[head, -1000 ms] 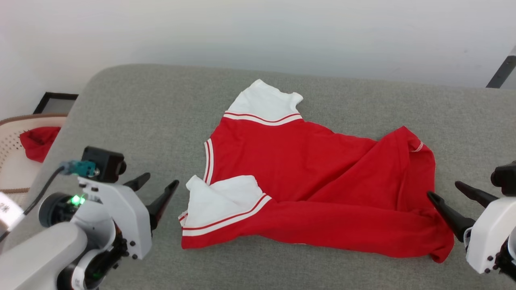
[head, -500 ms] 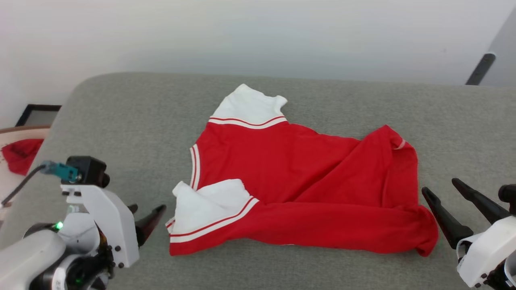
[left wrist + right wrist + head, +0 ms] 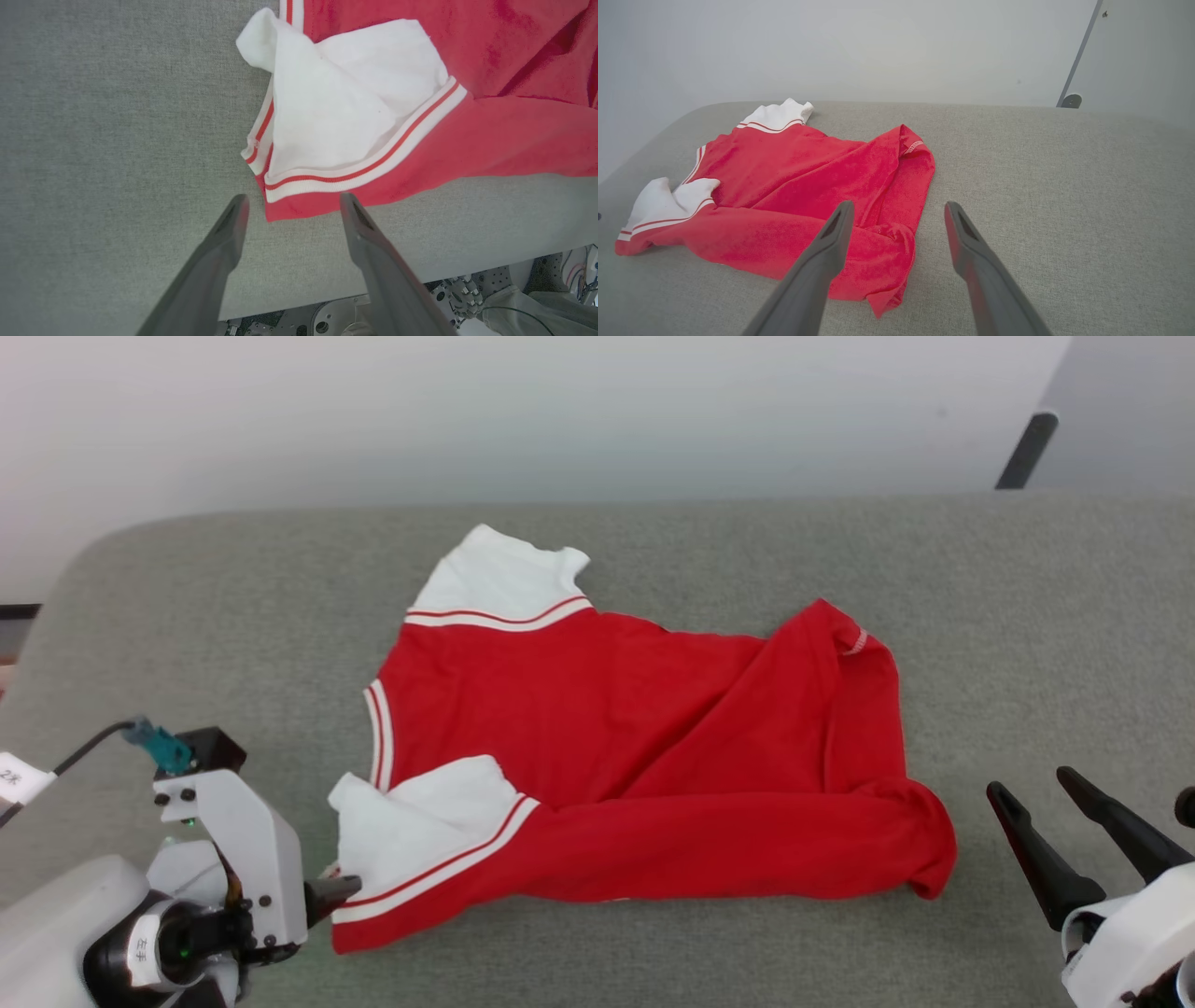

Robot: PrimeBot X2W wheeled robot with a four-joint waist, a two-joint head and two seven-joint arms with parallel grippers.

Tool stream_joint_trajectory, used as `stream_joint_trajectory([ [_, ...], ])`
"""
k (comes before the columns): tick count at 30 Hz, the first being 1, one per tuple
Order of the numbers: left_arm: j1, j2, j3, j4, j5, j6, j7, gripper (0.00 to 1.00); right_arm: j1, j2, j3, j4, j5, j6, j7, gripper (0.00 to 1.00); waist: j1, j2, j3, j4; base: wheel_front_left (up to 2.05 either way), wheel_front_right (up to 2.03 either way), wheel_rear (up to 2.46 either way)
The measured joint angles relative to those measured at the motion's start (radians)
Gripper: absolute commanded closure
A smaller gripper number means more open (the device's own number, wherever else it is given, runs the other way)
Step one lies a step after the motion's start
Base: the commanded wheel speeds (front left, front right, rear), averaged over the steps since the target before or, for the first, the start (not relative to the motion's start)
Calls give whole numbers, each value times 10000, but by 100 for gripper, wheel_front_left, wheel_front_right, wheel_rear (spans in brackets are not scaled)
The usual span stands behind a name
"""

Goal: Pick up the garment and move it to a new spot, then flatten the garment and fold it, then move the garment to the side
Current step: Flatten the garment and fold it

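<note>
place: bare lab-like robot test room | far: plain white wall (image 3: 467, 420), dark metal bar (image 3: 1025, 450) leaning far right | middle: grey fabric-covered desk (image 3: 747, 541), rounded corner | near: exposed metal robot base (image 3: 460, 294) with loose wires

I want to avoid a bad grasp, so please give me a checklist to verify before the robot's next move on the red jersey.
1. Left gripper open: ok, jaws apart.
2. Right gripper open: ok, jaws apart.
3. Left gripper lined up with the garment: ok, the sleeve-side corner lies between its fingertips.
4. Left gripper touching cloth: cannot tell.
5. Right gripper at the hem corner: not ok, it stands apart from it.
6. Garment flat: not ok, its near edge is folded over.
</note>
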Motion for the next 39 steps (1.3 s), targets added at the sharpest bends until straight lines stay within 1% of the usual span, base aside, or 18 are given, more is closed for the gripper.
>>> stream_joint_trajectory([
  [8,157,-612,-65,1453,-270,-468,96,0,135,222,-221,-224,46,0,29,0,0,0,448,-319,0,0,0],
  [14,108,-978,-173,2410,-173,-805,173,0,136,307,-293,-297,50,0,48,0,0,0,721,-421,0,0,0],
  [19,-17,-1281,-90,2982,-247,-1143,186,0,134,395,-307,-276,230,0,458,0,-1,0,839,-375,0,0,0],
  [20,-40,-1342,-75,3047,-267,-1279,201,1,138,395,-305,-274,263,0,564,0,-1,0,848,-353,0,0,0],
  [21,-46,-1425,-25,3147,-328,-1400,201,96,140,393,-303,-276,303,0,675,0,-1,0,853,-325,0,0,0],
  [22,-50,-1486,13,3246,-428,-1452,217,100,144,389,-303,-276,311,0,802,0,0,0,857,-299,0,0,0],
  [25,-160,-1580,-19,3417,-295,-1718,180,100,191,405,-366,-219,387,0,1279,0,-1,0,860,-225,0,0,0],
  [26,-168,-1687,-12,3452,-293,-1768,142,100,222,416,-380,-167,412,0,1490,0,0,0,862,-199,0,0,0],
  [28,-202,-1720,-33,3534,-247,-1866,105,100,372,435,-393,-71,433,-2,1933,0,0,0,865,-136,0,0,0],
  [34,-385,-1931,-35,3568,-27,-1981,-15,100,297,621,-418,98,560,-4,2761,0,0,0,999,30,0,0,0],
  [39,-637,-2157,-17,3567,98,-2027,-109,100,-198,738,-257,700,533,-2,3164,0,0,0,1200,188,0,0,0],
])
